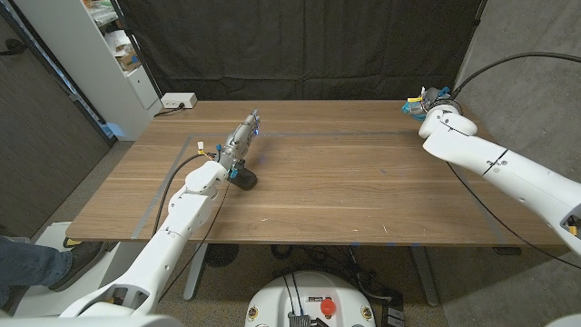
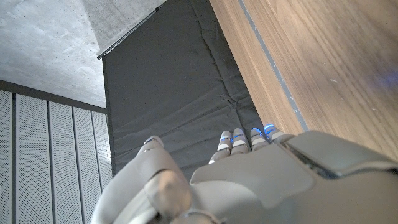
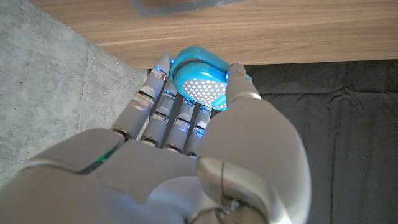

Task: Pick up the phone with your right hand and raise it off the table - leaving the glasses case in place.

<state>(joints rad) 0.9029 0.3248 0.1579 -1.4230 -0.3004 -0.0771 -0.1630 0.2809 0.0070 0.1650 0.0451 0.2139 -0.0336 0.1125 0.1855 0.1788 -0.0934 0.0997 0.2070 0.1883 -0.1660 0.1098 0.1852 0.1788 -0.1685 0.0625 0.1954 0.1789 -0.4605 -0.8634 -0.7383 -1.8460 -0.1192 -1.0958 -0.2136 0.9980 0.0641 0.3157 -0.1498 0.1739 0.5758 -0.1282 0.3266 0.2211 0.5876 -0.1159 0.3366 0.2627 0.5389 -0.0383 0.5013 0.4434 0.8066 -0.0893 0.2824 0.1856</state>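
Head view: the wooden worktop (image 1: 363,182) carries strips of grey tape and, at its far left corner, a white power strip (image 1: 177,101). The left robot hand (image 1: 243,136) reaches out over the left part of the worktop with its fingers stretched straight toward the far edge and nothing in them. The right robot hand (image 1: 434,111) is at the far right corner of the worktop, just beside the edge, and grips a small turquoise object (image 1: 419,105). From here the object is too small to tell whether it is the phone or the glasses case. A black curtain (image 1: 300,45) hangs behind the worktop, a white shelf unit (image 1: 100,45) stands at the far left, and a person's leg and shoe (image 1: 41,262) show at the near left.

Left wrist view: the left robot hand (image 2: 249,180) has its fingers (image 2: 233,142) straight and side by side, with nothing between them; the worktop (image 2: 323,56) edge and the black curtain (image 2: 174,81) lie beyond them.

Right wrist view: the right robot hand (image 3: 205,155) holds the turquoise object (image 3: 199,78), rounded at its end, with a white patch of small dots facing the palm. The fingers (image 3: 158,106) back it on one side and the thumb (image 3: 239,87) presses the other. The worktop (image 3: 280,31) edge lies just beyond it; the two do not touch.
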